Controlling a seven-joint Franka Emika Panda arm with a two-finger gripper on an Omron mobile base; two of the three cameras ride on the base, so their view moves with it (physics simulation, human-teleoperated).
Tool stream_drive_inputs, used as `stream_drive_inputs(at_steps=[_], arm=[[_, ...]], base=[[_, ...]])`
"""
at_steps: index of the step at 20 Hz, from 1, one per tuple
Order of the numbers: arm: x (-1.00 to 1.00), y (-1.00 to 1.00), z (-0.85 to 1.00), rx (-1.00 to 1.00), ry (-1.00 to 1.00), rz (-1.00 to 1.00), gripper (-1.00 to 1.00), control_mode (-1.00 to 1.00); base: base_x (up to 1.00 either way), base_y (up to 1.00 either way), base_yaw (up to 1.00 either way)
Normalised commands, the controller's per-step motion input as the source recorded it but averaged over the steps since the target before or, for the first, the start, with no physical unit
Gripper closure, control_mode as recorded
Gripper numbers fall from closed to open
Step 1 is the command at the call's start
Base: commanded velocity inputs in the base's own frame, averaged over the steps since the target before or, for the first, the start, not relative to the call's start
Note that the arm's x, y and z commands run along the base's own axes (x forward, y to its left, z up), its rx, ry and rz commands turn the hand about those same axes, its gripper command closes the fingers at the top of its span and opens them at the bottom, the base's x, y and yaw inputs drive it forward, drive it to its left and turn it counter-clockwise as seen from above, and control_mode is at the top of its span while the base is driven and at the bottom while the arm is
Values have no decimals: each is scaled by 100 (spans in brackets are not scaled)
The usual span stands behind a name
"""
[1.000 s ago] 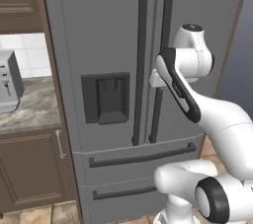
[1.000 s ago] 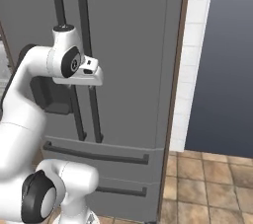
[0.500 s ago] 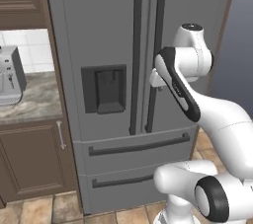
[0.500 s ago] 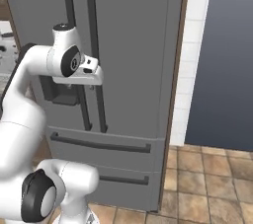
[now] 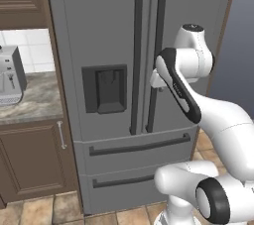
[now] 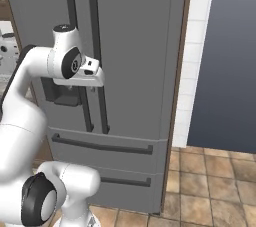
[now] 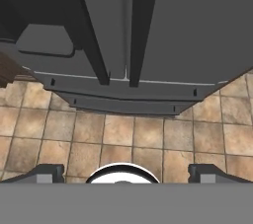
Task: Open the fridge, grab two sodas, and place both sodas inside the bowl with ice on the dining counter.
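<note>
Arm raised before the closed fridge (image 5: 124, 70), tool (image 7: 126, 172) released.

The tool's two fingertips (image 7: 47, 172) stand wide apart with nothing between them, pointing down along the fridge front toward the tiled floor (image 7: 123, 134). Both fridge doors are shut; the long dark handles (image 5: 158, 55) run side by side at the centre seam, the dispenser panel (image 5: 105, 89) to their left, two drawers (image 5: 134, 145) below. A kitchen counter (image 5: 30, 101) adjoins the fridge's left side.

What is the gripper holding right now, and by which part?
Nothing. The gripper is open, its fingertips spread wide over bare floor, short of the fridge and its closed doors' handles.
</note>
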Motion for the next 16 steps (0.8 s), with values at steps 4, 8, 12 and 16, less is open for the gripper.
stream_drive_inputs(at_steps=[4,8,12,16], arm=[[0,0,0,0,0,0,-100,100],[0,0,0,0,0,0,-100,100],[0,0,-1,0,-3,-6,-100,-100],[11,3,1,0,-19,-10,-100,-100]], base=[[-22,4,0],[-12,4,0],[0,0,0],[0,0,0]])
